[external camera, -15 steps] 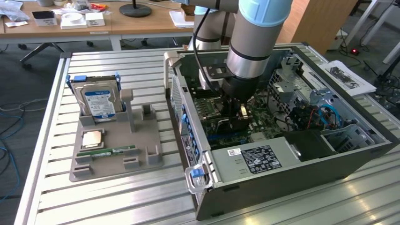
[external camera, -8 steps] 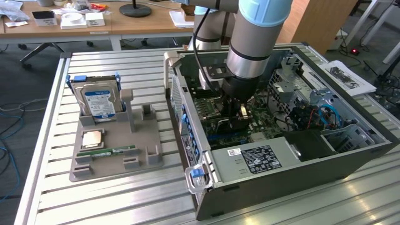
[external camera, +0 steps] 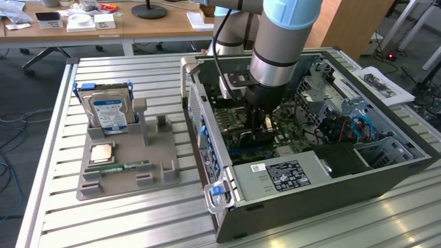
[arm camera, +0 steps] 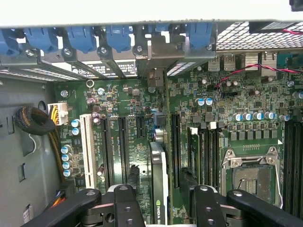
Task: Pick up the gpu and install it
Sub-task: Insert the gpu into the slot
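Inside an open computer case (external camera: 324, 181) on the bench (external camera: 124, 217), the gpu (arm camera: 159, 189) stands on edge on the green motherboard (arm camera: 118, 137). The robot arm's (external camera: 282, 46) jaws straddle it, open, with gaps either side.

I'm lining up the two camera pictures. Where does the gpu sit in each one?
Exterior view: the gpu is a dark strip under the gripper, in the middle of the open computer case.
Wrist view: the gpu stands edge-on, between the gripper's open jaws.
Shared landmark: the blue latches along one case wall.
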Robot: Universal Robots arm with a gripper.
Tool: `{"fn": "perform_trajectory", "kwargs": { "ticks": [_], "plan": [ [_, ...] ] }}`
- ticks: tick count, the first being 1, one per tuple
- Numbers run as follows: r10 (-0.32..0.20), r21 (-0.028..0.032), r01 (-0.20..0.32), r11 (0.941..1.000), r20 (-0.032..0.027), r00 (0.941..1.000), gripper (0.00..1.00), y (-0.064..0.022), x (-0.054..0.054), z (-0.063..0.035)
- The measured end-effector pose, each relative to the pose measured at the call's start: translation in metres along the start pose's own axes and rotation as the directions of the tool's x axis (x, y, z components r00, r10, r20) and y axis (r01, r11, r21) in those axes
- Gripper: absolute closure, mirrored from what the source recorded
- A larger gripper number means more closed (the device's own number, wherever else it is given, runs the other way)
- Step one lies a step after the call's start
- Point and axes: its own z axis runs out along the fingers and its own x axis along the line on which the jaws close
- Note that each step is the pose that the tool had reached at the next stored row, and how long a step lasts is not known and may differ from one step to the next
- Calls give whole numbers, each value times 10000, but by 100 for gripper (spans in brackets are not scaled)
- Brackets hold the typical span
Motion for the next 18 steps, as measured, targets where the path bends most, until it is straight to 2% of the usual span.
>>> {"fn": "perform_trajectory", "kwargs": {
  "ticks": [5, 6, 13, 14, 18],
  "plan": [
    [0, 0, 0, 10000, 0, 10000, 55, 0, 0, 0],
    [0, 1, 0, 10000, 0, 10000, 61, 0, 0, 0],
    [0, 0, 0, 10000, 0, 10000, 62, 0, 0, 0],
    [0, 0, 0, 10000, 1, 10000, 69, 0, 0, 0],
    [0, 0, 0, 10000, 0, 10000, 69, 0, 0, 0]
  ]
}}
